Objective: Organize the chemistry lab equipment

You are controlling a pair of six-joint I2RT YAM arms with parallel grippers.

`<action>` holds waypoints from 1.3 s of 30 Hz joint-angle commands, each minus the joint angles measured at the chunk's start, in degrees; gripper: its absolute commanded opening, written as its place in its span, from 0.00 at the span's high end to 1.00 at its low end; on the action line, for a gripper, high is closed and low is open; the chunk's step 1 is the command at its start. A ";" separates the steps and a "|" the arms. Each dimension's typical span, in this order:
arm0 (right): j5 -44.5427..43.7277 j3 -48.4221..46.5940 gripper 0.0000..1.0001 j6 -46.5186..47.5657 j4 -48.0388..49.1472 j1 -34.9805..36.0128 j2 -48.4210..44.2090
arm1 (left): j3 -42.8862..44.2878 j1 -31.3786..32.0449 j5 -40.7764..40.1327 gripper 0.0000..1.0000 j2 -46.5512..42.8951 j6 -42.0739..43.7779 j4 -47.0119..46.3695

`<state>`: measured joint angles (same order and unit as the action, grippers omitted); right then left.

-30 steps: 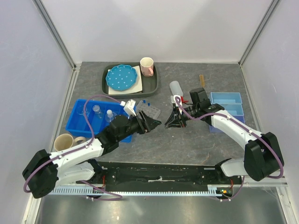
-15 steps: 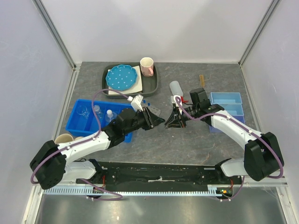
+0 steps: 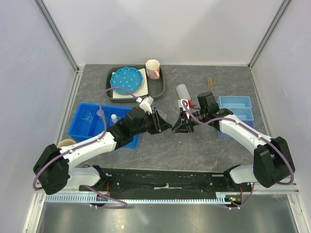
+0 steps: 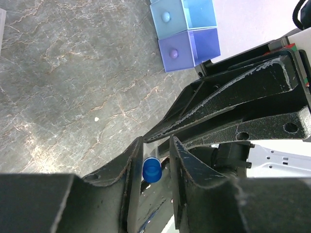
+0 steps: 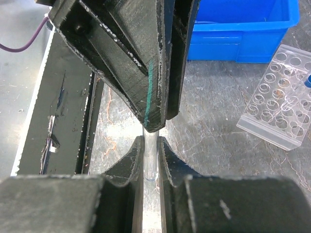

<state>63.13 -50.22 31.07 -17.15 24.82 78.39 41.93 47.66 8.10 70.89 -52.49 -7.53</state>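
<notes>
In the top external view, the left gripper (image 3: pixel 165 126) and right gripper (image 3: pixel 180 128) meet tip to tip over the table (image 3: pixel 204 150).

In the left wrist view, the blue-capped tube (image 4: pixel 151 170) sits between 2 narrowly parted fingers. Whether they pinch it cannot be told.

In the right wrist view, the right fingers clamp the tube's clear body, near the tube rack (image 5: pixel 279 111).

If either arm pulls away while both grip, the tube could snap. If both let go, it drops.
</notes>
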 commanded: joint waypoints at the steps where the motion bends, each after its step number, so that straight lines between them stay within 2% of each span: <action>1: 1.82 -0.06 0.85 0.48 2.03 -0.47 0.18 | 2.89 0.07 2.45 0.65 0.74 3.62 1.38; 21: 1.38 0.12 0.84 0.66 1.94 -0.82 1.24 | 4.12 0.15 1.66 0.65 1.70 4.85 3.05; 27: 1.47 0.21 0.83 0.66 2.03 -0.82 1.41 | 4.03 0.15 2.18 0.78 1.79 5.38 2.96; 29: 1.29 0.21 0.82 0.75 2.03 -0.82 1.33 | 4.04 0.15 2.27 0.88 1.79 5.73 3.05; 31: 0.94 0.21 0.76 0.92 2.03 -0.91 0.98 | 4.03 0.15 1.84 0.97 1.62 6.52 3.66; 32: 0.68 0.38 0.60 1.10 1.86 -1.09 0.71 | 4.30 0.15 1.40 0.98 1.62 6.96 4.10; 33: -0.46 0.38 0.51 1.36 1.68 -1.09 0.02 | 4.99 0.15 -0.35 0.98 1.36 8.44 6.28; 34: -1.25 0.47 0.36 1.45 1.59 -1.52 -0.34 | 5.61 0.15 -1.41 0.98 1.44 9.50 7.17; 37: -3.63 0.56 0.19 2.68 1.15 -3.45 -2.18 | 8.68 -0.46 -6.33 0.98 2.14 15.38 15.05; 39: -4.77 1.00 0.15 3.38 1.15 -4.69 -3.85 | 11.22 -1.86 -9.83 0.98 2.93 19.95 18.06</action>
<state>60.12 -49.80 31.94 -17.02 22.63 78.78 47.24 47.44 5.96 72.66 -43.16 3.25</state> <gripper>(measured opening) 0.812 0.098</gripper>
